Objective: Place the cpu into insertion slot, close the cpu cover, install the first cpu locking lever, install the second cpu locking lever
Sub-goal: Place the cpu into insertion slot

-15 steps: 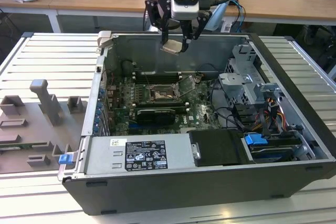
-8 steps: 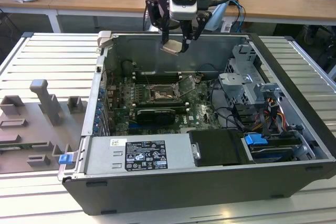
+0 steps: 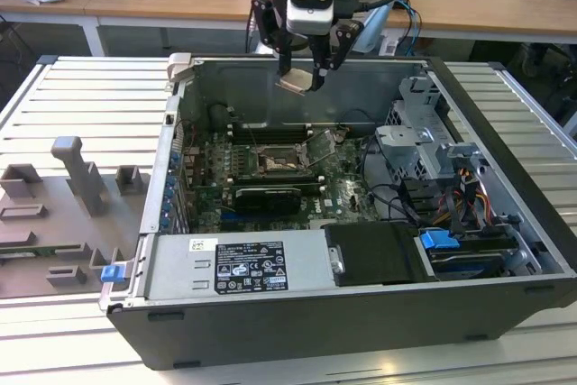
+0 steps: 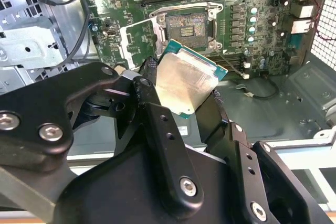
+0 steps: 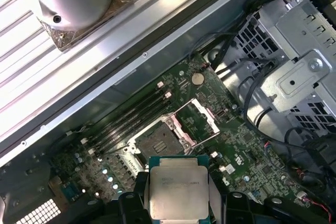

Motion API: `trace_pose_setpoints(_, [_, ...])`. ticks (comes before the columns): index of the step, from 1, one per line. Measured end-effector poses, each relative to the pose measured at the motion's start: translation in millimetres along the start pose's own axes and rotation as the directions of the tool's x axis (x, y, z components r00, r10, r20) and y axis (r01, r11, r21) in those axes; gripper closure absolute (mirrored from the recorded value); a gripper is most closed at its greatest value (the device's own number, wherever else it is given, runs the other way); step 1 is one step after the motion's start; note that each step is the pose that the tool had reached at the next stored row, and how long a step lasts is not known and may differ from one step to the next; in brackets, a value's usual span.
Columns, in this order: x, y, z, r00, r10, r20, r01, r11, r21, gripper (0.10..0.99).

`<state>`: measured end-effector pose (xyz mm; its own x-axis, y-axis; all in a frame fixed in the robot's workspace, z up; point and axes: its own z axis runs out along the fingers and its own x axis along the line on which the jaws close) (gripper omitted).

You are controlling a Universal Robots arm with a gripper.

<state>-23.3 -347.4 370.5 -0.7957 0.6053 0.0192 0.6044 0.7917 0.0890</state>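
Observation:
My gripper hangs above the open computer case, shut on the cpu by two opposite edges. In both wrist views the cpu shows its pale silvery face with a green rim, held between the black fingers. Well below it on the green board lies the insertion slot, dark, square and uncovered. The cpu cover is flipped open beside the slot, on the exterior view's right.
Long memory slots run behind the socket and a black card lies in front of it. A power supply box sits at the case front. A metal drive cage with cables is on the exterior view's right. Grey fixtures stand outside.

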Motion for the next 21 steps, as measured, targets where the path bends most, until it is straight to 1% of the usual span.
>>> trace_pose_setpoints(11, [0.0, 0.0, 0.5, 0.9983, 0.058, 0.0051, -0.058, 0.9983, -0.001, 0.549])
trace_pose_setpoints(17, [0.0, -0.1, 0.9, 0.9952, 0.097, 0.0095, -0.097, 0.9952, -0.001, 0.549])
trace_pose_setpoints(19, [0.0, -0.1, 1.1, 0.9936, 0.113, 0.0116, -0.113, 0.9936, -0.001, 0.549])
trace_pose_setpoints(21, [0.0, -0.1, 1.5, 0.9905, 0.137, 0.0141, -0.137, 0.9906, -0.001, 0.549])
